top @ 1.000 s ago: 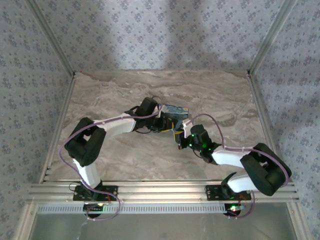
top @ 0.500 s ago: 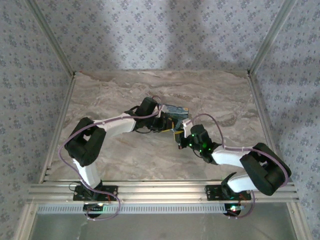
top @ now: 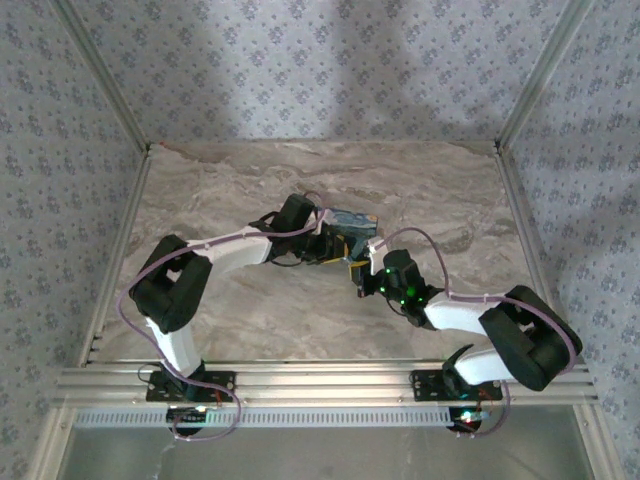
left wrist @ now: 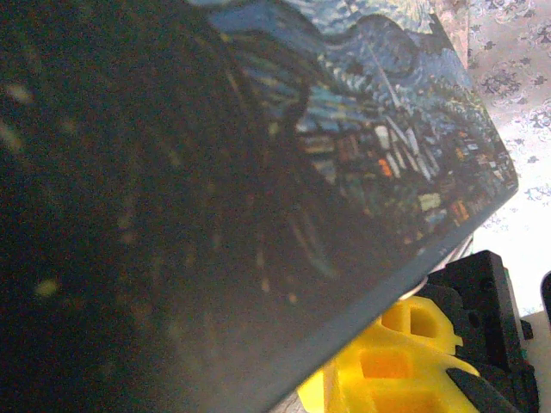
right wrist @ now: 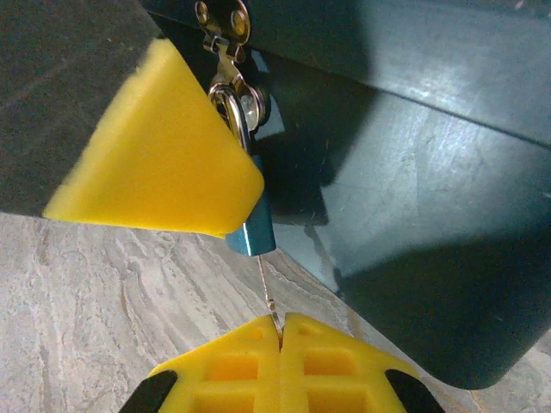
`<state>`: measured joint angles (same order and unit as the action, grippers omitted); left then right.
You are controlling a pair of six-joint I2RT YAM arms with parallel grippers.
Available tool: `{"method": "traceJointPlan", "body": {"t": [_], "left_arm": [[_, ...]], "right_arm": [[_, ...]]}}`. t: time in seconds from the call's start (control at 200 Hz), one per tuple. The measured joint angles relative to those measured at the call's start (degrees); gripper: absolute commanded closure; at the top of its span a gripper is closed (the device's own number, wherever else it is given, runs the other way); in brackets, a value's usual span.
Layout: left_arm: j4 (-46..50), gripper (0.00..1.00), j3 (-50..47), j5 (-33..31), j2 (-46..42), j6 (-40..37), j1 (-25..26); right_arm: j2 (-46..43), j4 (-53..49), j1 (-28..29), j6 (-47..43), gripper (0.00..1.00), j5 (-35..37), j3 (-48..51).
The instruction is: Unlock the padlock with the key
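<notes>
Over marbled table (top: 220, 190), right wrist view reveals right gripper (right wrist: 278, 331) pinching the key (right wrist: 269, 297) beside the padlock (right wrist: 448, 215).

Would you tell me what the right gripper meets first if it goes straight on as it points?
Probably the small blue padlock just ahead; the key pinched in the fingers points at its underside. The dark box lies behind.

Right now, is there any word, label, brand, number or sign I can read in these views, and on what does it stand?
None readable. The Starry Night-print box carries only painted swirls, no lettering; the small blue padlock and the right gripper pinching the key show no marks.
</notes>
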<state>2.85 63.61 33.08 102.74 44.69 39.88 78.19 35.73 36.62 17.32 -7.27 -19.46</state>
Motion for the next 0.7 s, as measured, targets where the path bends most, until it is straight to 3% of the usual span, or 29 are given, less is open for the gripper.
{"method": "traceJointPlan", "body": {"t": [0.7], "left_arm": [[-0.85,0.76,0.0,0.13,0.0,0.96,0.0]], "right_arm": [[0.37,1.95,-0.46,1.53,1.0,-1.31,0.35]]}}
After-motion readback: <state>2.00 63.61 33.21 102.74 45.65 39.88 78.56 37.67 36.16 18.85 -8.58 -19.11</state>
